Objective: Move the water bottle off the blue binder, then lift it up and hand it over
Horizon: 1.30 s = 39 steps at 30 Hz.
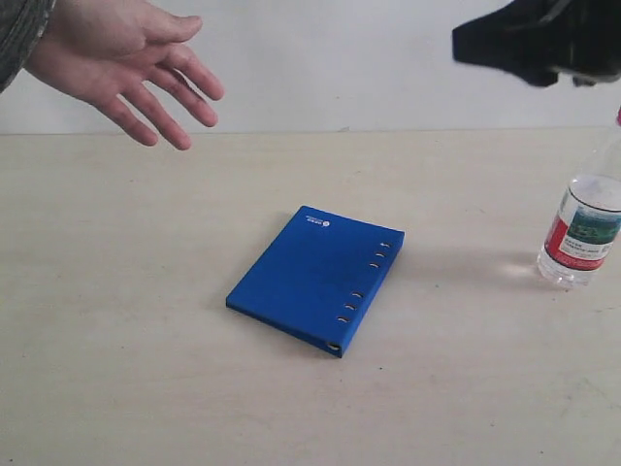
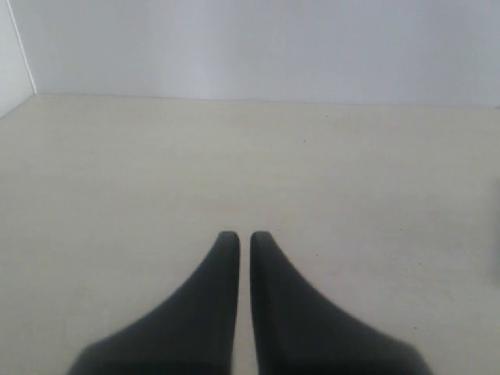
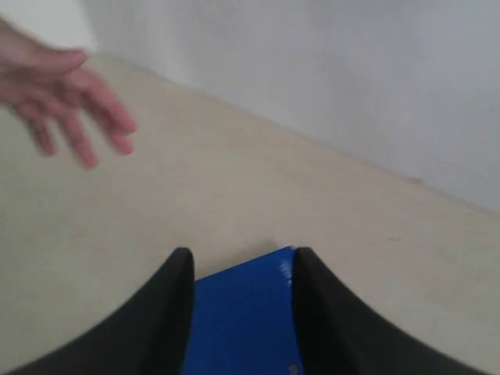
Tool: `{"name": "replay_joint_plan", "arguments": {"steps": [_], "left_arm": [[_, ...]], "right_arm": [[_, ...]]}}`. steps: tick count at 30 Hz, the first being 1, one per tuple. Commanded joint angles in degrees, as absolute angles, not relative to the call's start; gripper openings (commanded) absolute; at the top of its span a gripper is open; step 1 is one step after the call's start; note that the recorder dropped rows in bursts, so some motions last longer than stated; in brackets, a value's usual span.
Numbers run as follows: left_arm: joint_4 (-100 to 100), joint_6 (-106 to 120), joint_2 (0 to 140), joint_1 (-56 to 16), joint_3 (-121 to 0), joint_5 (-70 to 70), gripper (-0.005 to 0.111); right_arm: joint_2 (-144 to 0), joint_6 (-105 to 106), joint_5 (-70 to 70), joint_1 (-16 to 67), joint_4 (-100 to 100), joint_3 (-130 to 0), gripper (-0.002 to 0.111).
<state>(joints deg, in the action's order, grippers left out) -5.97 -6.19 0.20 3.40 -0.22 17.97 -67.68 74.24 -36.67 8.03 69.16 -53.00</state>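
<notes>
Exterior view: we find the flat rectangular bright-blue binder [image 1: 315, 277] lying face-up at the centre of the frame on the pale desk [image 1: 116, 320]. Its white logo sits at the top corner, and a row of small holes runs along its right-hand edge. The clear crinkled plastic water bottle [image 1: 580, 228], with a red, white and green label, stands upright at the right edge of the frame, well apart from the binder. We therefore judge the first step done. A person's open hand [image 1: 126, 68] is held out at upper left.

Right wrist view: the right fingers [image 3: 160, 320] are spread and hold nothing. A corner of the binder shows through the gap between them.

Left wrist view: the left fingers [image 2: 211, 312] are pressed almost together, with only a hairline gap. They pinch nothing and sit over bare desk.

Handling, as we judge it:
- The binder looks stiff, thin and light, with a smooth cover that may slip.
- It lies flush on the desk, so a top-down pinch across the faces is not available.
- We would take hold at one long edge, preferably the thicker holed side, tipping it up before closing.
- The bottle looks thin-walled and would buckle under a hard squeeze.
</notes>
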Motion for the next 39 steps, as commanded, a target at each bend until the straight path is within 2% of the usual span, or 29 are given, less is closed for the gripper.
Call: {"name": "replay_joint_plan", "arguments": {"steps": [1, 15, 21, 27, 32, 36, 39], "left_arm": [[-8.9, -5.1, 0.0, 3.1, 0.0, 18.0, 0.005], [-10.4, -5.2, 0.0, 3.1, 0.0, 15.9, 0.005], [17.8, -16.8, 0.0, 3.1, 0.0, 4.3, 0.005], [30.5, -18.9, 0.0, 3.1, 0.0, 13.5, 0.005], [50.4, -0.4, 0.0, 3.1, 0.0, 17.3, 0.005], [72.7, 28.5, 0.0, 3.1, 0.0, 19.8, 0.005], [80.3, 45.5, 0.0, 3.1, 0.0, 27.2, 0.005]], "right_arm": [[-68.9, 73.7, -43.1, 8.0, 68.1, -53.3, 0.036], [-68.7, 73.4, -43.7, 8.0, 58.9, -53.3, 0.036], [-68.7, 72.6, -49.7, 8.0, 58.3, -53.3, 0.036], [-69.4, 70.8, -50.1, 8.0, 58.5, -53.3, 0.036], [-74.9, 70.4, -52.8, 8.2, 59.7, -53.3, 0.036], [-79.8, 68.7, -53.6, 11.4, 59.7, -53.3, 0.036], [-81.3, 68.7, -55.0, 14.8, 59.0, -53.3, 0.036]]}}
